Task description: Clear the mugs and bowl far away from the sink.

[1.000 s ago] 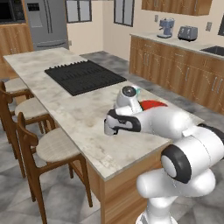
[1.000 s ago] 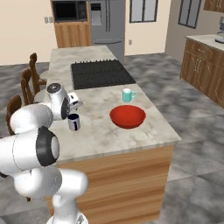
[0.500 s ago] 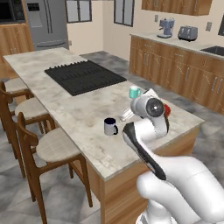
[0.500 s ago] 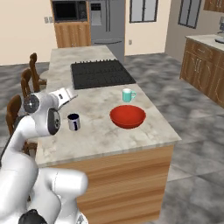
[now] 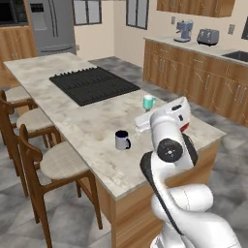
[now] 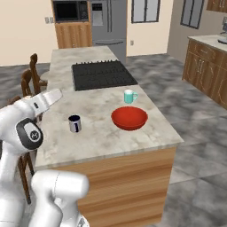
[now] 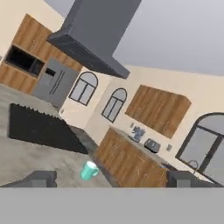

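**Hand view: jaws spread wide, nothing held**

The gripper [image 7: 109,178] hangs open above the island counter [image 6: 97,111], with the teal mug [image 7: 89,170] just ahead (cooktop [image 6: 103,74] beyond). The dark mug [image 6: 74,123] stands apart, left of the red bowl [image 6: 129,118].

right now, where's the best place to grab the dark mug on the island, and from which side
Probably by its rim, coming straight down from above. The dark grey-blue mug stands upright and alone on the island counter, mouth open upward, well apart from the teal mug and red bowl. Pinch one wall away from the handle; the hand's fingers are spread wide.
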